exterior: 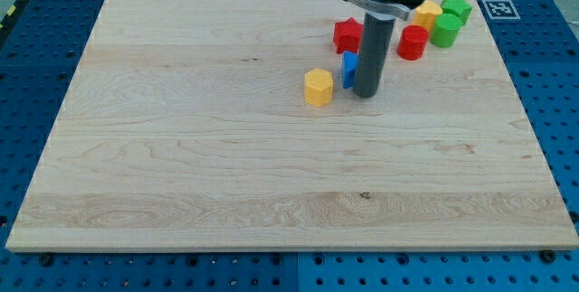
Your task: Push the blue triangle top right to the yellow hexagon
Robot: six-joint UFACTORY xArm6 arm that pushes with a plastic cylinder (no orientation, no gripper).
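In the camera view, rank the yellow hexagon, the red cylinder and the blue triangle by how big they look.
1-2. Yellow hexagon and red cylinder: they look about alike, so I won't rank them.
3. Blue triangle: smallest showing, but my rod covers its right side; my tip sits right beside it.

A pale wooden board [226, 165] with visible grain and a smooth matt finish lies on a blue perforated table [36, 57]. The yellow hexagon [318, 87], blue triangle [348, 68] and red cylinder [413, 42] look like smooth, softly glossy plastic. The dark rod [369, 57] shows a dull metallic sheen.
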